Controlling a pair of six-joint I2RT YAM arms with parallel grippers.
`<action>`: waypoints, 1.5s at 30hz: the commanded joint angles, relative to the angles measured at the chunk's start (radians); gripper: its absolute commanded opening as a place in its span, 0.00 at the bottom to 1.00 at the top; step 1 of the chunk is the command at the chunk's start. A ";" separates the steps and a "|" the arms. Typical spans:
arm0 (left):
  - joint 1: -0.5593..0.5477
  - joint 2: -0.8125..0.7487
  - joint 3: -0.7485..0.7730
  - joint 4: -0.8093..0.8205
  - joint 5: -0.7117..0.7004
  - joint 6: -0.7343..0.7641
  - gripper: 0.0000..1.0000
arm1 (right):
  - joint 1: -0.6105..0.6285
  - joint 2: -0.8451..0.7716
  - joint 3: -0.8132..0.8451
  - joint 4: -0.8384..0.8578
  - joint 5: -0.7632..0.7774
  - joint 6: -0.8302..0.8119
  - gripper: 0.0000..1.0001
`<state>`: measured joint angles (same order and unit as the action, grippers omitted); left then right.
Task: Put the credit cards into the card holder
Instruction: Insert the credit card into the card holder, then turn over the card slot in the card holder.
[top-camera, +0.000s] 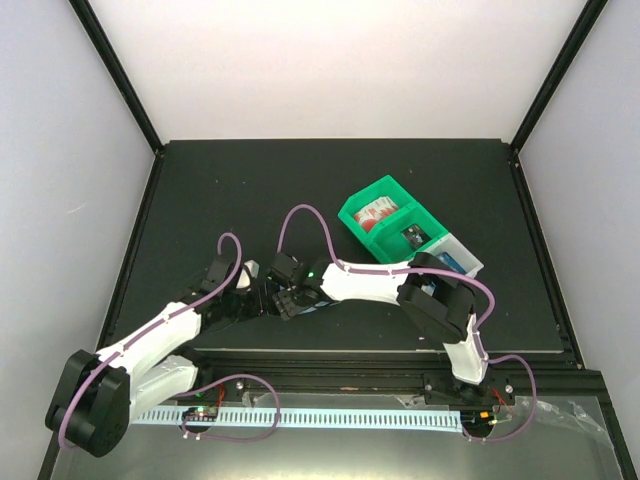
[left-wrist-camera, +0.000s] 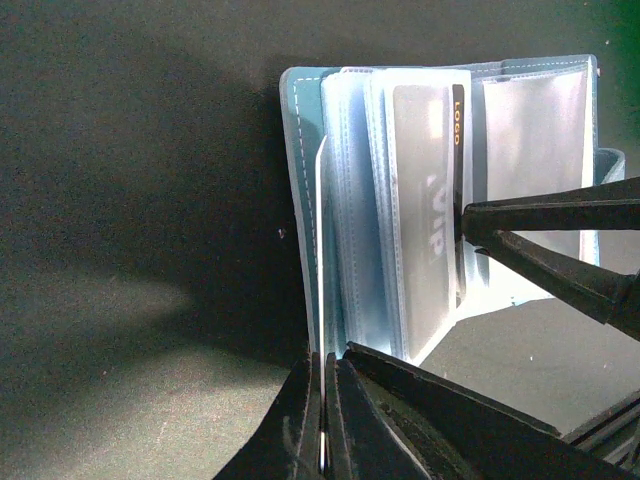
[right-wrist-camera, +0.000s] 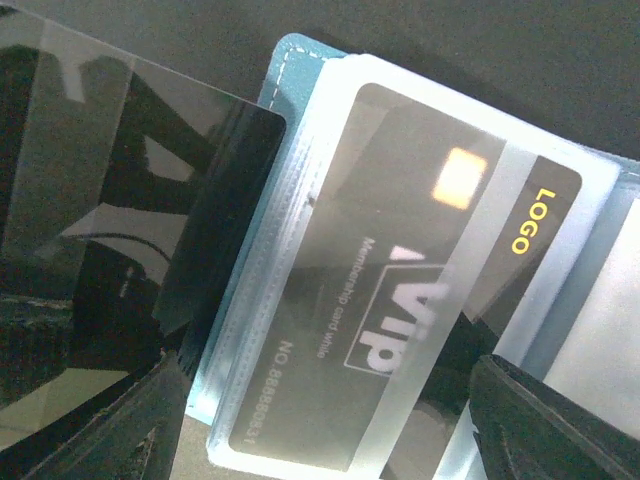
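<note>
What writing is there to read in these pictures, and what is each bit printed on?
"LOGO": yellow, at one end of the dark card sleeved in the card holder.
"VIP": large pale letters mid-card.
"Membership card": small line beside it; a further word is blurred.
"NO." then digits, mostly eights: too blurred to quote fully.
Anything in the green bin: too small to read.

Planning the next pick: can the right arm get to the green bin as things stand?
Probably yes. The right gripper is open with nothing held, at the card holder, and the green bin sits open-topped just beside that arm's forearm with nothing over it. It would have to pull back first.
</note>
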<state>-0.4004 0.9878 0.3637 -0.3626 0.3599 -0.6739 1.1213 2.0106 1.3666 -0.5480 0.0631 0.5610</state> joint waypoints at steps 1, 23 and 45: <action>0.005 -0.011 -0.012 -0.010 -0.007 -0.007 0.01 | 0.013 0.050 0.015 -0.027 0.069 -0.014 0.79; 0.006 -0.010 -0.017 -0.011 -0.014 -0.006 0.02 | -0.003 -0.045 -0.066 0.064 -0.007 0.057 0.73; 0.005 -0.011 -0.016 -0.023 -0.035 -0.008 0.01 | -0.009 -0.056 -0.048 -0.021 0.151 0.105 0.59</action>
<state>-0.4004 0.9813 0.3553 -0.3660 0.3550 -0.6811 1.1164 1.9827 1.3216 -0.5316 0.1425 0.6361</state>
